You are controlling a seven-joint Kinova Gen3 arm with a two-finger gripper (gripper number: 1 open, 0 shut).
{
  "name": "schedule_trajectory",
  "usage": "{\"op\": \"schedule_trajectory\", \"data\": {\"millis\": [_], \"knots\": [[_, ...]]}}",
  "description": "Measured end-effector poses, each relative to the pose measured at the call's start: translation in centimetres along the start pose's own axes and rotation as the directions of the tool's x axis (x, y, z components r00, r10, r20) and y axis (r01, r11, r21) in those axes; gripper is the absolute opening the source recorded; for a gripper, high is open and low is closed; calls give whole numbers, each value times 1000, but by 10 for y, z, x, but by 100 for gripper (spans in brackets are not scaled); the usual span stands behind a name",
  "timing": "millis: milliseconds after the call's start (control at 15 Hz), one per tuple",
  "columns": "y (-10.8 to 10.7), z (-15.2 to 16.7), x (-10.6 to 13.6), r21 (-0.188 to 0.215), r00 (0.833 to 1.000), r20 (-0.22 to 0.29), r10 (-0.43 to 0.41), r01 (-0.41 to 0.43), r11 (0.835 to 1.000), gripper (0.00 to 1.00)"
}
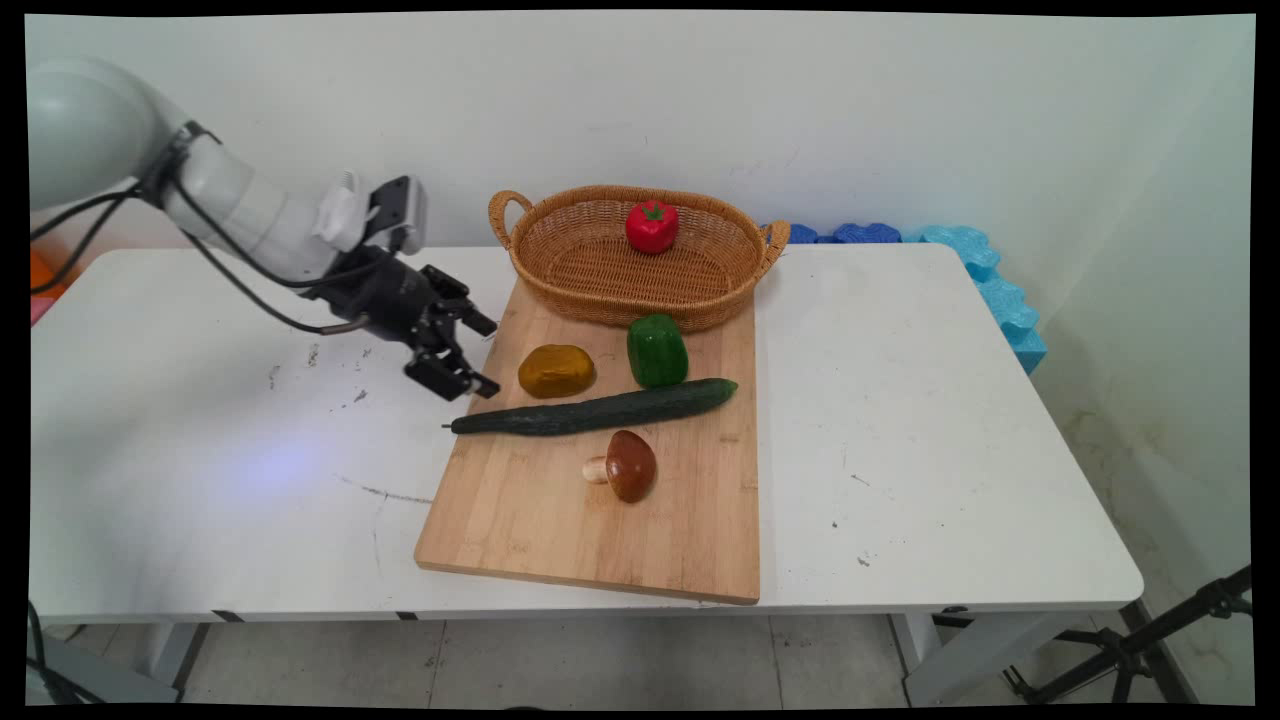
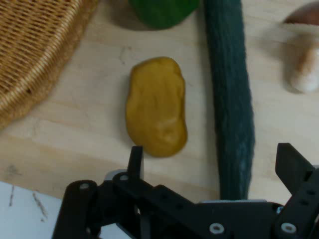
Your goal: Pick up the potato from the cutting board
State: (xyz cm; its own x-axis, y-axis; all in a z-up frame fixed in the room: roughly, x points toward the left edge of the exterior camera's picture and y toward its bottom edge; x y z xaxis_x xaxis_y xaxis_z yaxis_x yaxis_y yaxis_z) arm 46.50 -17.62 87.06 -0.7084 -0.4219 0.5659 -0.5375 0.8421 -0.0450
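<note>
The gripper [image 1: 484, 354] hangs with fingers apart just left of the potato [image 1: 556, 371] on the cutting board [image 1: 600, 520], near the cucumber [image 1: 600, 409].

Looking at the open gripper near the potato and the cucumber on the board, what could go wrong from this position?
1. The potato lies close beside the cucumber; the open gripper spans both in the hand view, so a finger might land on the cucumber or push it toward the mushroom.
2. The potato looks rounded and smooth, so it may slip out sideways.
3. The basket and green pepper are near, so a wide approach might bump them.
</note>
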Motion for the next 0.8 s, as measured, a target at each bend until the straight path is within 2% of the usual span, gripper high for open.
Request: {"op": "schedule_trajectory", "data": {"millis": [267, 800], "knots": [[0, 24, 17, 38, 1000, 21, -20, 20, 999, 100], [-4, 61, 34, 90, 997, 58, -43, 37, 995, 100]]}}
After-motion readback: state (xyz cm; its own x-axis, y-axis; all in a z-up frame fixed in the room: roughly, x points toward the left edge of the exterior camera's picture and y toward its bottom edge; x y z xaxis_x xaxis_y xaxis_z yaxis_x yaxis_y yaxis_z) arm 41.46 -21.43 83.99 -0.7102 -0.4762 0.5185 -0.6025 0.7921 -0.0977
